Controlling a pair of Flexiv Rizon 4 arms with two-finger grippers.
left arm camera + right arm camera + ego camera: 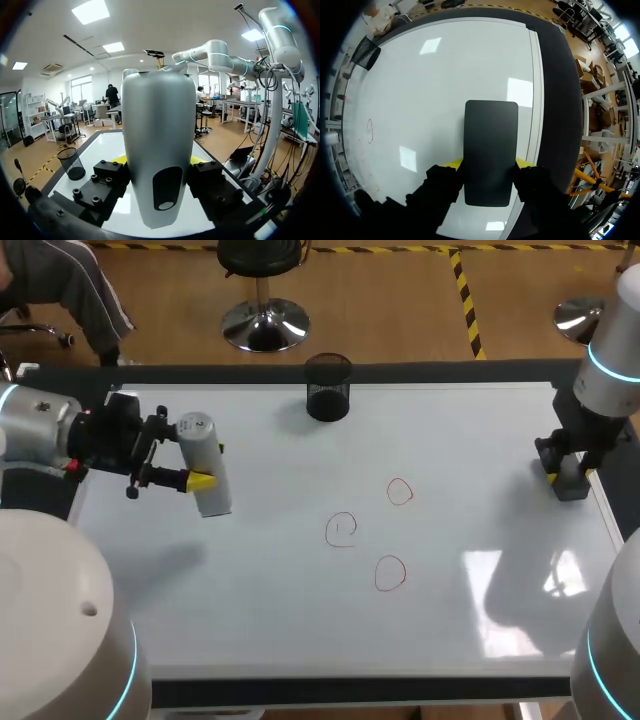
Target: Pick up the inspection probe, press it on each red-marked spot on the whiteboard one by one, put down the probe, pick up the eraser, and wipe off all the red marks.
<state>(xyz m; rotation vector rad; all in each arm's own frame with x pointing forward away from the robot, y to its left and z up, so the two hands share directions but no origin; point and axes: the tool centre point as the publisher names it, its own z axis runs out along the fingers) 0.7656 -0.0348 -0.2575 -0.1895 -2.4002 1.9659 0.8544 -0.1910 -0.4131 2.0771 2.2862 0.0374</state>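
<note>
Left gripper (207, 465), clamped on the probe (212, 495), should press each red mark (341, 529) at four o'clock squarely; right gripper (489, 162) clamps the eraser (490, 140).

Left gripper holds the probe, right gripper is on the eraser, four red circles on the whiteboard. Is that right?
Not four: the head view shows three red circles on the whiteboard. The left gripper does hold the probe, and the right gripper is on the eraser.
</note>
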